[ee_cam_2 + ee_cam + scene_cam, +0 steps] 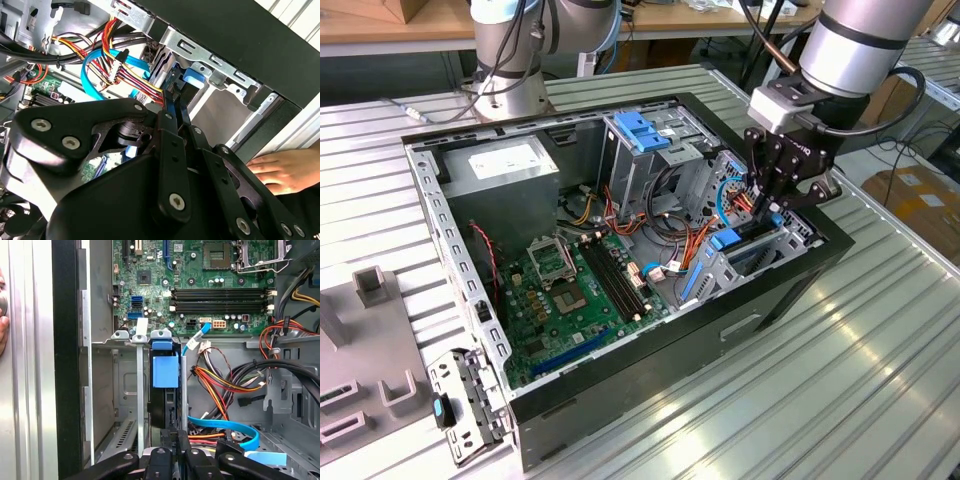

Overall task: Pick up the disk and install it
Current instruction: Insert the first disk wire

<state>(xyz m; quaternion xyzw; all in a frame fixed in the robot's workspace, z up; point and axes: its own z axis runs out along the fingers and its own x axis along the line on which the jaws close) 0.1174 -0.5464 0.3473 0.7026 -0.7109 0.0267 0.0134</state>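
The jaws of the gripper (172,437) are seen drawn close together on the upper edge of the disk (165,374), which is held on edge and already sunk partway into the drive bay (135,390) at the front corner of the computer case (650,380). In the exterior view the gripper (767,205) is placed low inside the case, with the disk's blue carrier (725,239) showing just beside it. In the second wrist view the blue end tab (192,80) is seen close against the slotted metal rail (210,60) of the bay.

A jam is judged the main risk: if the carrier is tilted against the bay's guides, it could bind or be knocked askew in the grip. The bundle of coloured cables (225,380) and the blue data cable (225,426) lie just beside the bay and could be snagged or pinched. A person's hand (277,170) is rested on the worktop near the case and could be struck
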